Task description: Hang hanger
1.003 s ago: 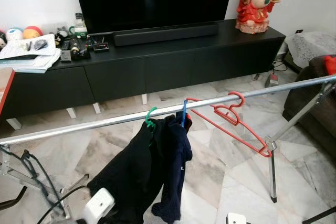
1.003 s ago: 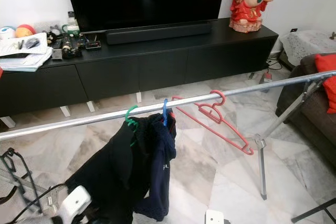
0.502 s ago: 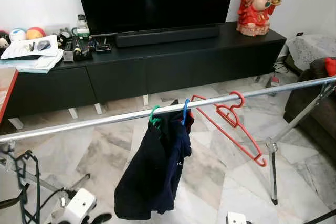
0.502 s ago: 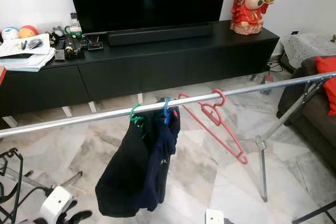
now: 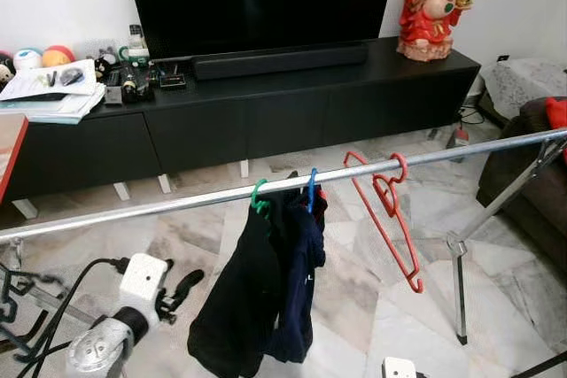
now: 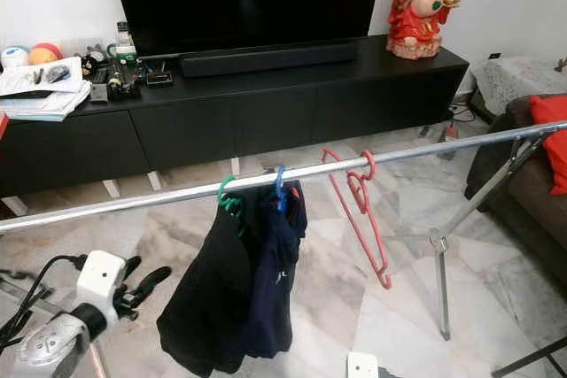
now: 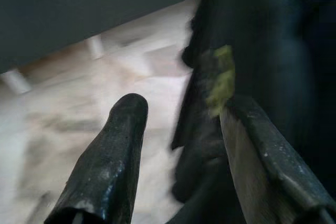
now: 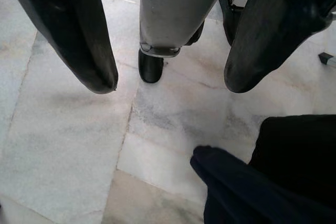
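Note:
A silver rail (image 5: pixel 177 204) runs across the room. On it hang a green hanger hook (image 5: pixel 257 194) and a blue hanger hook (image 5: pixel 311 188), both carrying dark garments (image 5: pixel 266 298). To their right an empty red hanger (image 5: pixel 386 219) hangs on the rail, turned nearly edge-on. My left gripper (image 5: pixel 182 292) is low, just left of the garments, open and holding nothing. In the left wrist view its fingers (image 7: pixel 113 150) frame the dark cloth with a yellow-green label (image 7: pixel 223 80). My right gripper (image 8: pixel 170 85) hangs open above the marble floor.
A black TV console (image 5: pixel 266 112) with a TV, a red figurine (image 5: pixel 434 6) and papers (image 5: pixel 53 90) stands behind the rail. A sofa (image 5: pixel 532 174) is at the right. The rack's leg (image 5: pixel 459 289) stands front right, and cables (image 5: pixel 35 316) lie at the lower left.
My left arm has risen from the bottom edge toward the garments. The dark garments have swung back to hang straight. The red hanger has turned from side-on to nearly edge-on.

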`<state>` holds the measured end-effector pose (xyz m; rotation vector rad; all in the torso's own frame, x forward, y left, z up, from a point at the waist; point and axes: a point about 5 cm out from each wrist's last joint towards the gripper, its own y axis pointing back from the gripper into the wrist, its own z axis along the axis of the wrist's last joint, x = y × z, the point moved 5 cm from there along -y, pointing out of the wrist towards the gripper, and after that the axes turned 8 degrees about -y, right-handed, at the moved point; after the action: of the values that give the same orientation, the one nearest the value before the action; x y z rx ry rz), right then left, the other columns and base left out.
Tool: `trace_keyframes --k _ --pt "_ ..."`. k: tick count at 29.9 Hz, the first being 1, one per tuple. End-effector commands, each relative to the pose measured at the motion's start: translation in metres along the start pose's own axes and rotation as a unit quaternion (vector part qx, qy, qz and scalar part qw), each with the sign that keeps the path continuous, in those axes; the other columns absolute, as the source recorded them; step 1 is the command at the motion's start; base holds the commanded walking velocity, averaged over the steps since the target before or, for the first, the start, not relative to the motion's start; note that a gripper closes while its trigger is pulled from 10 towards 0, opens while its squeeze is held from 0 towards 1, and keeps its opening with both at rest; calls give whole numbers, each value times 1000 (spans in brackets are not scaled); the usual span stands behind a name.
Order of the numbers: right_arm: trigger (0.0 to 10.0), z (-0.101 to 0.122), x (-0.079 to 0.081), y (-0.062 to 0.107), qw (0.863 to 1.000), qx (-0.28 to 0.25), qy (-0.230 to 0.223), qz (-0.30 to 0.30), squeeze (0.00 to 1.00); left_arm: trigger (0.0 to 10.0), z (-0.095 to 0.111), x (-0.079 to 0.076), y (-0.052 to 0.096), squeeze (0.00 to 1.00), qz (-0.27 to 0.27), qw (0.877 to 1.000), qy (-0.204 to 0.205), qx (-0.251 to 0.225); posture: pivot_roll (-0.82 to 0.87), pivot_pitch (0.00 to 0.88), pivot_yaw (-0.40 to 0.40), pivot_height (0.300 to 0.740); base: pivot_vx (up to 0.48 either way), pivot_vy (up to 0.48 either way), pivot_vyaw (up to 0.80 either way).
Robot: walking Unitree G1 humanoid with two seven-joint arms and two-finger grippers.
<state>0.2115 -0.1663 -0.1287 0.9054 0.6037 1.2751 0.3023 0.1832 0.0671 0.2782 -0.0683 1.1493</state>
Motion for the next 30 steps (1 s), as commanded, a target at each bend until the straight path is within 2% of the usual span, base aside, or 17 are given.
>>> trace_keyframes --k 1,7,8,9,13,14,18,20,21,30 --pt "10000 -3 -1 0 1000 7 2 -2 0 10000 11 -12 -4 0 -38 999 -1 -11 62 42 14 740 0 0 0" --pt "10000 -3 -1 0 1000 8 3 -2 0 10000 36 -18 -9 0 -70 996 12 -45 66 43 14 740 0 0 0" --pt "10000 -3 -1 0 1000 8 3 -2 0 10000 40 -21 -10 0 -80 995 14 -49 66 44 14 740 0 0 0" --pt "10000 -4 0 0 1000 8 3 -2 0 10000 48 -30 -11 0 -112 992 15 -55 65 44 15 740 0 0 0" --pt "10000 -4 0 0 1000 8 3 -2 0 10000 51 -38 -12 0 -134 990 10 -52 63 44 16 740 0 0 0" --pt "10000 -3 0 0 1000 8 2 -2 0 10000 52 -45 -14 0 -147 988 -9 -39 65 44 17 740 0 0 0" --pt "10000 -3 1 0 1000 8 2 -1 0 10000 53 -47 -24 0 -141 989 -32 -28 66 44 20 740 0 0 0" --pt "10000 -4 1 0 1000 8 1 -1 0 10000 54 -49 -27 0 -141 989 -31 -29 66 42 22 740 0 0 0" --pt "10000 -4 2 0 1000 8 1 0 0 10000 56 -47 -33 0 -122 991 -40 -31 66 43 24 740 0 0 0" --pt "10000 -4 3 0 1000 8 -2 -1 0 10000 59 -41 -59 0 -59 998 -33 -10 61 43 29 740 0 0 0"
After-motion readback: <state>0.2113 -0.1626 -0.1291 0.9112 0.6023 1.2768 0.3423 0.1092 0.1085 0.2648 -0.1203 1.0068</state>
